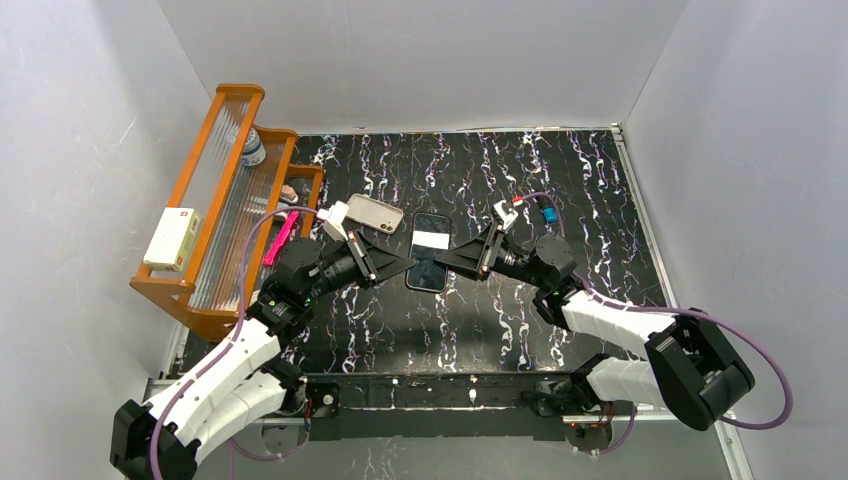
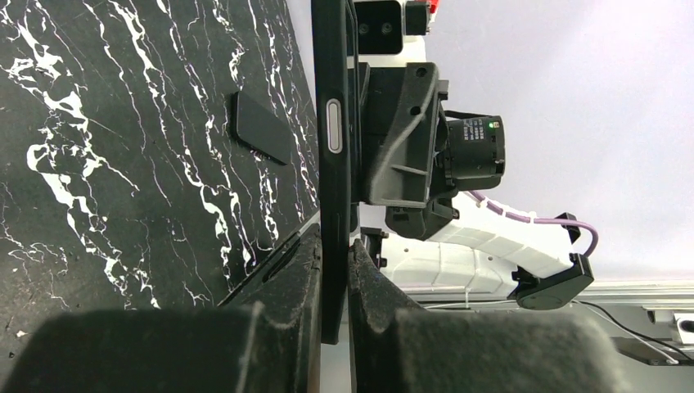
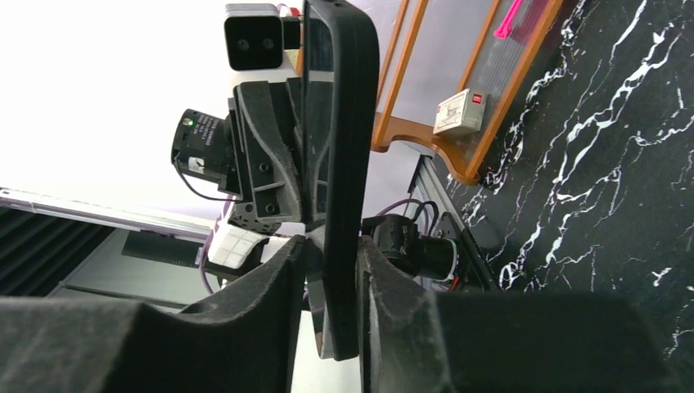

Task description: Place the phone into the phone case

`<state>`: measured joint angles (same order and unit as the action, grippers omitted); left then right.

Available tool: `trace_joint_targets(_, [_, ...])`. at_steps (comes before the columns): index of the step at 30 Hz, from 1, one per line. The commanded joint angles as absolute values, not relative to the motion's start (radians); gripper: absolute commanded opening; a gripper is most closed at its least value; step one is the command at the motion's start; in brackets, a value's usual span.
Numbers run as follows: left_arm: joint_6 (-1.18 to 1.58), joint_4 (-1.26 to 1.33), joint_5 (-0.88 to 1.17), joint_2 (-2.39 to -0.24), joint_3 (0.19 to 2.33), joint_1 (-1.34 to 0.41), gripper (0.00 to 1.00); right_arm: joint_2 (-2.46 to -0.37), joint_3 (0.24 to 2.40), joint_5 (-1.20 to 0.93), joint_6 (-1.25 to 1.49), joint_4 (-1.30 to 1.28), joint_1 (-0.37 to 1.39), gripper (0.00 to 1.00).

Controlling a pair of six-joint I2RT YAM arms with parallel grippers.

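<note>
The left hand (image 1: 398,266) clamps one edge and the right hand (image 1: 455,262) is closing on the opposite edge of the slim glossy black phone (image 1: 430,255) at mid-bench (image 1: 600,200). The soft pale-beige phone case (image 1: 375,212) lies apart just behind it, so insertion is not yet begun.

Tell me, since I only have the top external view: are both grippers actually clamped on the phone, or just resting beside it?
Observer: Only the left one is clamped so far. The left wrist view shows the left gripper pinching one long edge of the phone, with a finger on each face.
Operator: And the other side?
Observer: The right wrist view shows the right gripper still closing on the opposite edge.
Operator: Anything dark I could be missing from above?
Observer: Yes. In the left wrist view a flat black slab lies on the table beyond the phone.
</note>
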<state>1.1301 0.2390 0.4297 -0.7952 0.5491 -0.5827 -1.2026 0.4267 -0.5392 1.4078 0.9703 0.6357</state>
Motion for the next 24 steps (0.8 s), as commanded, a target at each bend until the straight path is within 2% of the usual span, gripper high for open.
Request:
trace_joint_targets(1, [1.141,0.256,0.461,-0.790,0.583,-0.584,0.00,-1.217,0.467,-0.555,1.427,1.096,0.632,0.30])
trace_joint_targets(3, [1.142,0.245,0.460,-0.789,0.588,-0.584,0.00,-1.212,0.456,-0.539,1.431,1.111,0.632,0.23])
trace_joint_targets(6, [1.149,0.258,0.476,-0.786,0.588,-0.584,0.14,-1.197,0.437,-0.484,1.444,1.109,0.630,0.20])
trace_joint_targets(8, [1.167,0.281,0.491,-0.788,0.578,-0.584,0.27,-1.196,0.430,-0.445,1.472,1.108,0.622,0.20])
trace_joint_targets(10, [1.172,0.277,0.490,-0.791,0.576,-0.584,0.47,-1.208,0.436,-0.436,1.498,1.139,0.616,0.20])
trace_joint_targets(12, [1.172,0.275,0.487,-0.788,0.568,-0.584,0.56,-1.226,0.460,-0.449,1.511,1.145,0.614,0.20])
trace_joint_targets(18, [1.180,0.284,0.475,-0.782,0.543,-0.584,0.61,-1.253,0.475,-0.466,1.534,1.173,0.613,0.20])
trace_joint_targets(24, [1.195,0.308,0.481,-0.802,0.536,-0.584,0.56,-1.237,0.453,-0.447,1.537,1.165,0.613,0.20])
